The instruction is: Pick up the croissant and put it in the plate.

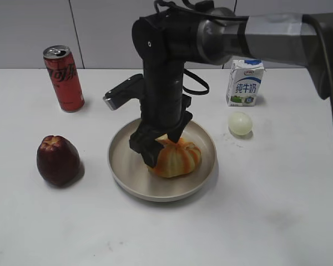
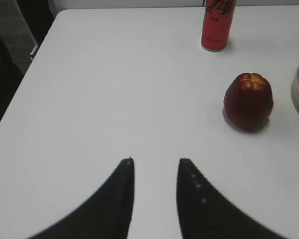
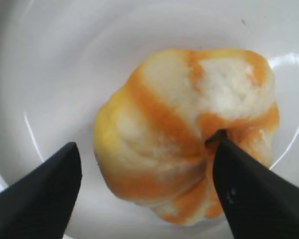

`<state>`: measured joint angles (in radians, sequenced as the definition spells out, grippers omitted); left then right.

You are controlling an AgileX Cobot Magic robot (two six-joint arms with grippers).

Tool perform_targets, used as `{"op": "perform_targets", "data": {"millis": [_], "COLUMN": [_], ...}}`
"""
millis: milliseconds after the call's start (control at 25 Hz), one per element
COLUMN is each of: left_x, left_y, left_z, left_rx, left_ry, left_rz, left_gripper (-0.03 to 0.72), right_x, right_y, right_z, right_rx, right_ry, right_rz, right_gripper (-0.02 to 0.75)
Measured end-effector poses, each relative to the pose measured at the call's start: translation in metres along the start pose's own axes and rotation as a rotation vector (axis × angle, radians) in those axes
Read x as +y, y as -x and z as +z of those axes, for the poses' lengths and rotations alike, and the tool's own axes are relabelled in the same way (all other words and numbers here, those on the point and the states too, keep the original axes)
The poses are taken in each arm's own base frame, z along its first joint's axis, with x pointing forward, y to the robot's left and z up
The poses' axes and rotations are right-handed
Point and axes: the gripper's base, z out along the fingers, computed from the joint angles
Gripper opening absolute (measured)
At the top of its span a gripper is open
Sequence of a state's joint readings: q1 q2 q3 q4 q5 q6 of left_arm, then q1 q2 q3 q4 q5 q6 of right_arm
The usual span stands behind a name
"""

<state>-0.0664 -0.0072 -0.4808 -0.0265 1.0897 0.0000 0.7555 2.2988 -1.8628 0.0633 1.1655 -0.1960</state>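
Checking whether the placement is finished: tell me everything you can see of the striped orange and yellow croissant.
The glossy, ridged, orange and pale yellow striped croissant is rounded like a small pumpkin and looks whole. It rests inside the large round beige plate, near its middle. The right hand stands over it, jaws spread to either side; one black fingertip meets a crease, the other stands clear. Nothing else touches it.

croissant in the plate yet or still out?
In. The glossy orange-and-yellow striped croissant rests inside the round beige plate, right claw open around it.

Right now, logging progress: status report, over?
Right gripper open, straddling croissant. Croissant resting in plate. Left gripper open, empty. Nothing in the way.
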Motion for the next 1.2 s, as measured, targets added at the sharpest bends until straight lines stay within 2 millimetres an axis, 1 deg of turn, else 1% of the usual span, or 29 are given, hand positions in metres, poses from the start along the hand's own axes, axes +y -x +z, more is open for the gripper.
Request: {"op": "perform_targets", "data": {"millis": [120, 200, 320, 400, 520, 600, 640, 760, 880, 1040, 1120, 1200], "left_x": [0.000, 0.000, 0.000, 0.000, 0.000, 0.000, 0.000, 0.000, 0.000, 0.000, 0.000, 0.000], "left_y": [0.000, 0.000, 0.000, 0.000, 0.000, 0.000, 0.000, 0.000, 0.000, 0.000, 0.000, 0.000], "left_z": [0.000, 0.000, 0.000, 0.000, 0.000, 0.000, 0.000, 0.000, 0.000, 0.000, 0.000, 0.000], "left_rx": [0.000, 0.000, 0.000, 0.000, 0.000, 0.000, 0.000, 0.000, 0.000, 0.000, 0.000, 0.000], "left_ry": [0.000, 0.000, 0.000, 0.000, 0.000, 0.000, 0.000, 0.000, 0.000, 0.000, 0.000, 0.000], "left_rz": [0.000, 0.000, 0.000, 0.000, 0.000, 0.000, 0.000, 0.000, 0.000, 0.000, 0.000, 0.000], "left_gripper": [0.233, 0.233, 0.233, 0.233, 0.233, 0.233, 0.233, 0.233, 0.233, 0.233, 0.233, 0.233], "right_x": [0.002, 0.002, -0.007, -0.023, -0.069, -0.106, -0.120, -0.168, -0.201, -0.225, -0.230, -0.228], "right_y": [0.005, 0.008, 0.008, 0.003, -0.011, -0.027, -0.034, -0.065, -0.097, -0.142, -0.162, -0.179], "right_z": [-0.017, -0.033, -0.053, -0.065, -0.081, -0.091, -0.096, -0.116, -0.138, -0.160, -0.166, -0.170], "right_rx": [-0.042, -0.073, -0.122, -0.146, -0.175, -0.193, -0.202, -0.240, -0.276, -0.293, -0.289, -0.274], "right_ry": [0.012, 0.006, -0.011, -0.018, -0.038, -0.054, -0.062, -0.092, -0.124, -0.152, -0.158, -0.157], "right_rz": [0.004, 0.001, 0.016, 0.057, 0.183, 0.291, 0.334, 0.487, 0.595, 0.710, 0.763, 0.797], "right_gripper": [0.623, 0.623, 0.620, 0.613, 0.603, 0.595, 0.592, 0.591, 0.591, 0.591, 0.591, 0.591]}}
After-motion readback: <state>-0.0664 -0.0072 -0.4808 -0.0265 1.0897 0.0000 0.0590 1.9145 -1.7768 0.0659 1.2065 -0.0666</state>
